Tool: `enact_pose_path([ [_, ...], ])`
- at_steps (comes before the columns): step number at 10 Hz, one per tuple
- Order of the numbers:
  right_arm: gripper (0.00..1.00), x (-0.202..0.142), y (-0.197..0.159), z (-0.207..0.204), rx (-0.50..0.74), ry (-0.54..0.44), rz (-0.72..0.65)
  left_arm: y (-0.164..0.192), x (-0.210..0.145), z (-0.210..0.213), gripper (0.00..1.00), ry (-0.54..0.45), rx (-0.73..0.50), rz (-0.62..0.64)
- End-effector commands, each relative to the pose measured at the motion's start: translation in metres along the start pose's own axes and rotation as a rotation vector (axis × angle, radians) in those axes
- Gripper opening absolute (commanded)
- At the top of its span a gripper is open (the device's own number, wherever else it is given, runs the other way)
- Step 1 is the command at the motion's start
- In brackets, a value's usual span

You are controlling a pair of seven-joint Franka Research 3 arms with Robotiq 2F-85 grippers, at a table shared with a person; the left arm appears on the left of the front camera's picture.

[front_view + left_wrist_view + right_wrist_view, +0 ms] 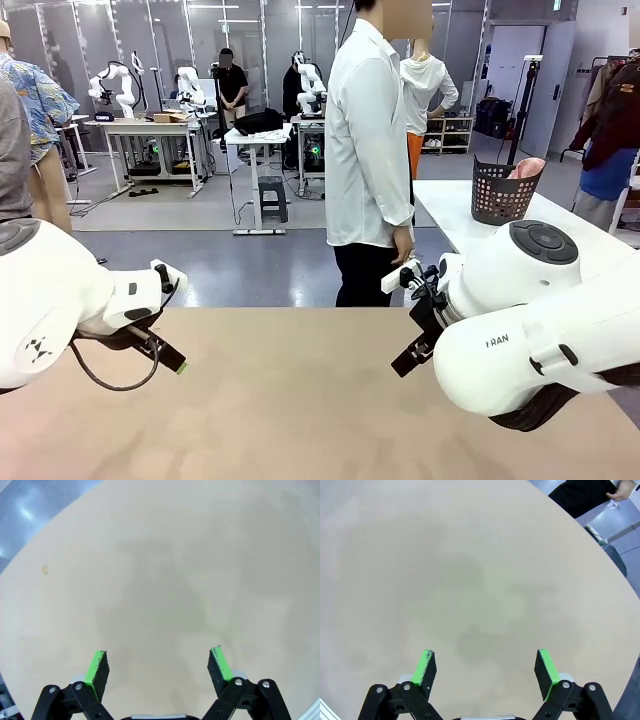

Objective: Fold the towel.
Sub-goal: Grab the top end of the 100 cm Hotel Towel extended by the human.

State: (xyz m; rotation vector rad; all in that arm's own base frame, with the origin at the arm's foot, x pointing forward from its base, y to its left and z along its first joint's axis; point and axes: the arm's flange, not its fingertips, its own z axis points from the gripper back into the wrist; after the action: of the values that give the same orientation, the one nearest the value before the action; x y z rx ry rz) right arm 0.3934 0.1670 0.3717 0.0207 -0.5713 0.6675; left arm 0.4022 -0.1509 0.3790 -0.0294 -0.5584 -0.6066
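The towel [527,168] shows as a bunched salmon-pink cloth poking out of a dark perforated basket [500,195] on a white table at the back right. My left gripper [168,357] hangs open just above the bare tan table [290,400] at the left. In the left wrist view the left gripper [159,654] has its green pads wide apart with nothing between them. My right gripper [408,357] hovers open over the table's right part. The right wrist view shows the right gripper [485,653] equally wide and empty above bare tabletop.
A person in a white shirt [368,150] stands at the table's far edge, turned sideways, one hand [403,245] hanging low. That hand [620,492] also appears past the table edge in the right wrist view. A small stain [45,569] marks the tabletop.
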Motion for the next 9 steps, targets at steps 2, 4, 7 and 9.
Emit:
enact_pose_path([
  [2, 1.00, 0.020, -0.014, 0.038, 0.055, 0.005, -0.026, 0.020, 0.029, 0.063, 1.00, 0.055, -0.063, -0.027],
  [4, 1.00, 0.032, -0.043, 0.087, 0.162, -0.003, -0.069, 0.053, 0.035, 0.109, 1.00, 0.098, -0.177, 0.056],
  [7, 1.00, 0.014, -0.102, 0.162, 0.364, -0.075, -0.175, 0.112, 0.019, 0.184, 1.00, 0.080, -0.362, 0.168],
  [9, 1.00, -0.020, -0.139, 0.201, 0.467, -0.175, -0.241, 0.159, -0.010, 0.228, 1.00, -0.018, -0.492, 0.267],
])
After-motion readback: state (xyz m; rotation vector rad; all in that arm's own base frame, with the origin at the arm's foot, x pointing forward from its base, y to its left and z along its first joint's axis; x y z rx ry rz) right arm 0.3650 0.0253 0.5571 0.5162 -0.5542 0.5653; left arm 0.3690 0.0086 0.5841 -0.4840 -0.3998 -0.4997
